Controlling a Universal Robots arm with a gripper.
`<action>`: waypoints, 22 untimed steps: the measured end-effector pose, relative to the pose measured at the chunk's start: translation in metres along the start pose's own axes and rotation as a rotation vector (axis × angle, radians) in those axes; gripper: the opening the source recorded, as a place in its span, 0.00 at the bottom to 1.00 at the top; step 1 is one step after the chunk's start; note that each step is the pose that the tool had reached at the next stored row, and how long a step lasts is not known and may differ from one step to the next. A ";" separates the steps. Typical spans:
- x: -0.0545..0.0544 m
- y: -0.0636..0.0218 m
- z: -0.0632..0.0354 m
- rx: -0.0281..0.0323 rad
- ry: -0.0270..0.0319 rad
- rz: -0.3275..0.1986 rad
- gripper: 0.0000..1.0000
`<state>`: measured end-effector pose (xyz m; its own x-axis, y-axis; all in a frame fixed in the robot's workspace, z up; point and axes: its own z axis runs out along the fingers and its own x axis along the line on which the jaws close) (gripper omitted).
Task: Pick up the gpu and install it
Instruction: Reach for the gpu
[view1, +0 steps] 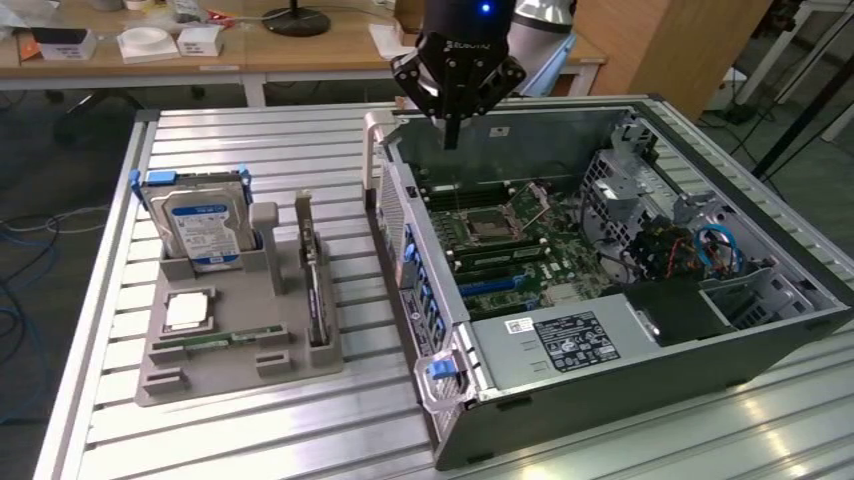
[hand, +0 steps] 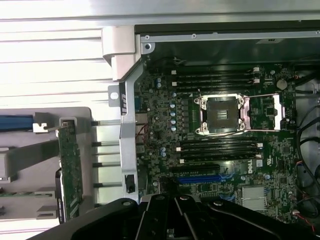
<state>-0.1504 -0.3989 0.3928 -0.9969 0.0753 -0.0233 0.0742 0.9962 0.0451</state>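
Note:
The gpu (view1: 312, 285) is a thin dark card standing on its long edge in a slot of the grey holder tray (view1: 200, 385) at the exterior view's left. In the wrist view the gpu (hand: 70, 170) shows as a narrow green-edged board beside the case wall. My gripper (view1: 451, 135) hangs above the inside of the open computer case (view1: 641, 345), well apart from the gpu. Its fingers are pressed together, shut on nothing. The motherboard's blue expansion slot (hand: 200, 178) lies bare below the processor socket (hand: 222, 115).
On the tray, a silver hard drive (view1: 200, 225) with a blue-white label stands upright, a processor chip (view1: 187, 310) lies flat, and a green memory stick (view1: 214, 342) lies near it. Cables (view1: 714, 250) fill the case's right side. A wooden desk (view1: 307, 50) stands behind.

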 end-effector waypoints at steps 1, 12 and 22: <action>0.001 0.0000 0.0000 0.0000 0.0000 0.000 0.11; 0.008 -0.0006 0.0003 0.0000 0.0001 0.000 0.11; 0.013 -0.0010 0.0004 0.0000 0.0001 0.000 0.11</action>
<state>-0.1638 -0.3988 0.3921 -0.9969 0.0753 -0.0233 0.0742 0.9962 0.0451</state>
